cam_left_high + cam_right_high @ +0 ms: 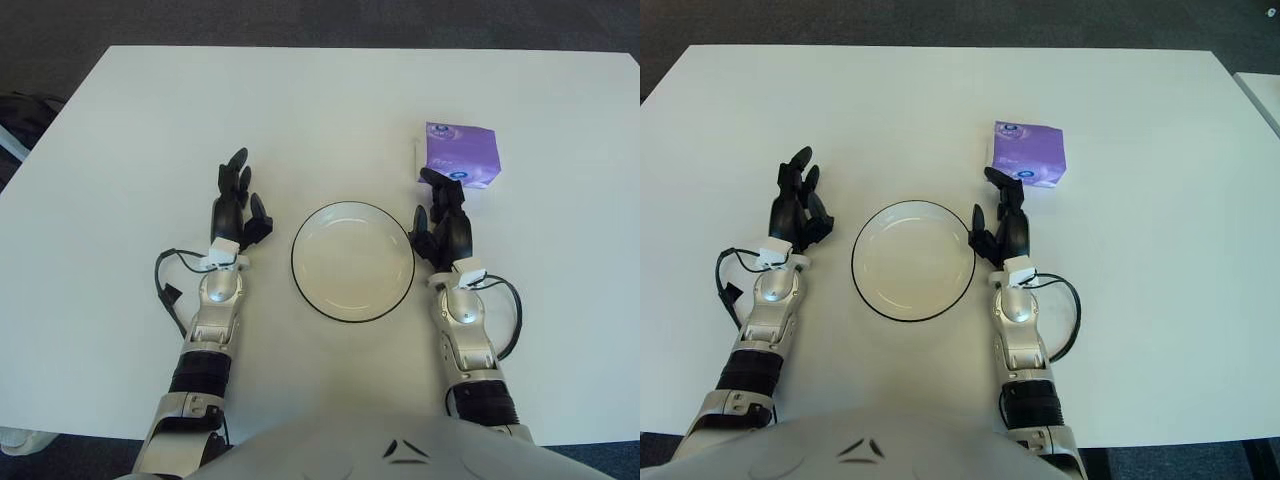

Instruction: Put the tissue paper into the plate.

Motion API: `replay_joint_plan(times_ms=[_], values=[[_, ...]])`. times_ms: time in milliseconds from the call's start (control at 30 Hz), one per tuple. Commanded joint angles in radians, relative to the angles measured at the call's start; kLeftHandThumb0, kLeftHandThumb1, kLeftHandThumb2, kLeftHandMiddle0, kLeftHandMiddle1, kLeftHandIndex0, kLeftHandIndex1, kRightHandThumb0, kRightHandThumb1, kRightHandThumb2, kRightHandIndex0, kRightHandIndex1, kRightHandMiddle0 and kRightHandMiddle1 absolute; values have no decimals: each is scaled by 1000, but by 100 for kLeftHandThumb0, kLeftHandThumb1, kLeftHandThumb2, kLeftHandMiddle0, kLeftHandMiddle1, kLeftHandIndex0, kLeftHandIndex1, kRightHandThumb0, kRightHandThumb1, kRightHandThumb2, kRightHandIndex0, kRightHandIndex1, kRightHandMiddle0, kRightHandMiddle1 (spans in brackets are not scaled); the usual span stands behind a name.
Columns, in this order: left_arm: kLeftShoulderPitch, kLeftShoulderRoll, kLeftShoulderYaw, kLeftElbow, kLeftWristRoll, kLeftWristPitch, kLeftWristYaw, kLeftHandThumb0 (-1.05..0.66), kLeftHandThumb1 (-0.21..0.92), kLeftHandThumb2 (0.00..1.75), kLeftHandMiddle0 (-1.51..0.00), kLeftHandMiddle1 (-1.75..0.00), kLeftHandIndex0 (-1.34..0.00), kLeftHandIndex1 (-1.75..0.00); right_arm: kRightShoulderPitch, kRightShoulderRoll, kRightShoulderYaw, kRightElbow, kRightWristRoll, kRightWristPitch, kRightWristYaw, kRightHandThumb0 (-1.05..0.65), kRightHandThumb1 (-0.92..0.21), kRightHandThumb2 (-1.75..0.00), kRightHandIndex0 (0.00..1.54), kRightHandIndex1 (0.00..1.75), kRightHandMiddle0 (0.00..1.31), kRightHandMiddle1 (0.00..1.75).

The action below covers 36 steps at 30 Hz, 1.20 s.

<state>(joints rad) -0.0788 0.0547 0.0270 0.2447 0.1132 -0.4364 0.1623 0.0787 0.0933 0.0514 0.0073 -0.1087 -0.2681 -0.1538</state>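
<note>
A purple tissue pack (pixel 460 154) lies on the white table, beyond and to the right of a white plate (pixel 352 261) with a dark rim. My right hand (pixel 441 215) sits just right of the plate, fingers extended and holding nothing, its fingertips (pixel 432 178) just short of the pack's near edge. On the plate's left side my left hand (pixel 236 205) shows with fingers stretched forward, holding nothing. The plate has nothing in it.
The white table (pixel 150 130) spreads wide around the plate, with dark floor beyond its far and side edges. Black cables (pixel 165 290) loop beside both wrists.
</note>
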Motion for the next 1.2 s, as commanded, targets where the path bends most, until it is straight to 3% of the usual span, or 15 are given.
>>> replay_joint_plan(times_ms=[0,100,167,400,500,667,800,967,1167], values=[[79,-16,-11,103,18,21,9,-77,92,99,-35,0,0,-60,143,-2,8,-105,12,53,14,-53,-92,-72,48,1,0,86],[79,-18,-12,102,20,25,11,-77,92,99,-35,0,0,-60,176,-5,6,-177,25,51,24,-52,-92,-71,48,1,0,87],[80,-20,-13,99,20,31,13,-77,92,99,-34,0,0,-59,188,-13,-9,-207,41,7,32,-53,-92,-68,48,1,1,88],[71,-21,-13,110,20,37,17,-78,92,99,-35,0,0,-61,163,-77,-117,-216,100,-120,62,-54,-92,-65,47,0,3,91],[67,-22,-13,117,20,36,17,-78,92,99,-35,0,0,-61,157,-85,-134,-212,106,-147,67,-53,-92,-66,47,0,4,91],[60,-24,-13,131,19,27,18,-79,92,98,-35,0,0,-61,139,-118,-207,-343,17,-164,21,-54,-92,-64,46,0,7,93],[53,-26,-12,146,16,18,17,-78,92,98,-35,0,0,-60,103,-154,-272,-359,-83,-190,-28,-59,-92,-63,45,0,10,94],[44,-29,-13,163,15,10,18,-77,92,98,-35,0,0,-60,24,-206,-328,-327,-132,-185,-57,-60,-92,-67,43,0,10,94],[36,-29,-12,181,15,1,19,-77,92,98,-35,0,0,-60,-222,-288,-357,-177,-160,-135,-99,-56,-92,-72,40,0,10,94]])
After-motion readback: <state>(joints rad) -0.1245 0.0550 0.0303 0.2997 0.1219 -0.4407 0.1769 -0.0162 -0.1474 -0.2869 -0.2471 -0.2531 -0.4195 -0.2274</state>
